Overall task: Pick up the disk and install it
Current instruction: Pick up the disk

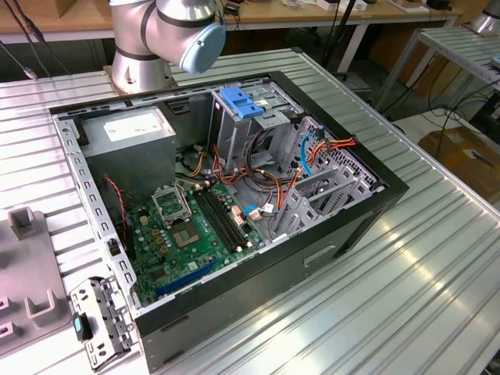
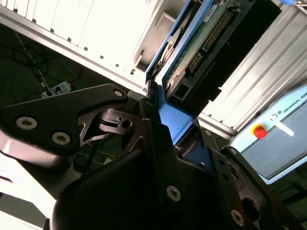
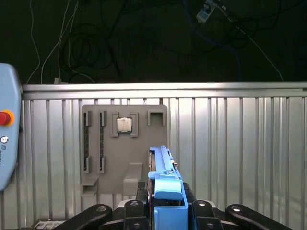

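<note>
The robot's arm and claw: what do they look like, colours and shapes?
The arm is built of rounded silver-grey metal tubes, with a light blue round cap on one joint. The claw is matte black: flat angular linkage bars pinned with small silver screws.

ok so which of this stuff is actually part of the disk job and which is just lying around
Job: the disk, clamped in the gripper; the open computer case and its blue-topped drive cage.
Lying about: grey fixture tray with its processor chip; loose metal bracket beside the case; red stop button.
</note>
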